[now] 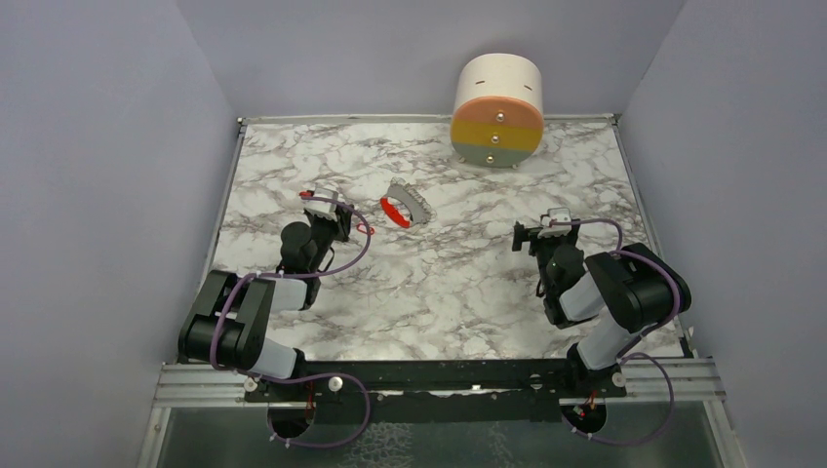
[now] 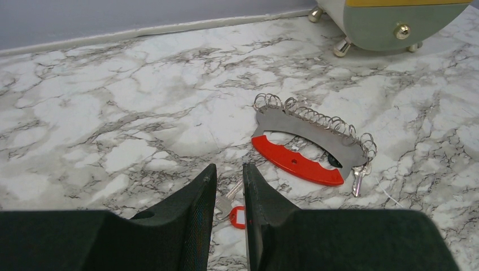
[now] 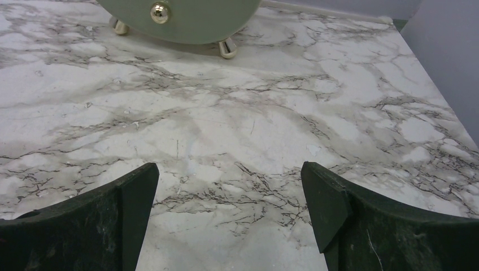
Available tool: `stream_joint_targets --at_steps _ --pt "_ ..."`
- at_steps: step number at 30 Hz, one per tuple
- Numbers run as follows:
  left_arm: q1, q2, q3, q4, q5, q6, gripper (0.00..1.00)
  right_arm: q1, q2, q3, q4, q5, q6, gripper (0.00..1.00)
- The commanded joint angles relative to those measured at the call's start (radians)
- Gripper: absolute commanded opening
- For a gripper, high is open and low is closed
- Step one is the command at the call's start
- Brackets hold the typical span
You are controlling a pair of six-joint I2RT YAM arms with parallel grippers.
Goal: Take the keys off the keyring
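The keyring (image 2: 308, 127) lies on the marble table: a grey crescent plate edged with several wire rings, joined to a red curved clip (image 2: 294, 164). One silver key (image 2: 358, 179) hangs at its right end. A loose silver key with a red tag (image 2: 237, 216) lies flat on the table apart from the keyring, seen through the narrow gap of my left gripper (image 2: 229, 167), which hovers over it, slightly open and holding nothing. From above, the keyring (image 1: 402, 207) sits just right of the left gripper (image 1: 343, 219). My right gripper (image 3: 230, 169) stands wide open over bare marble, far right (image 1: 522, 237).
A round cream drawer unit (image 1: 497, 109) with orange, yellow and green fronts and brass knobs stands at the back edge on brass feet (image 2: 342, 48). Purple walls close in the table (image 1: 293, 166) on three sides.
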Motion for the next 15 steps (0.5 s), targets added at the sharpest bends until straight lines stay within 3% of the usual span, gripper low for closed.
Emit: stream_joint_targets --at_steps 1,15 --pt "0.0 0.0 0.0 0.001 0.0 0.0 0.26 0.0 0.0 0.0 0.0 0.0 0.0 0.99" --pt "-0.001 -0.005 -0.001 0.004 -0.007 -0.001 0.26 -0.005 -0.004 0.006 0.006 -0.001 0.005 1.0"
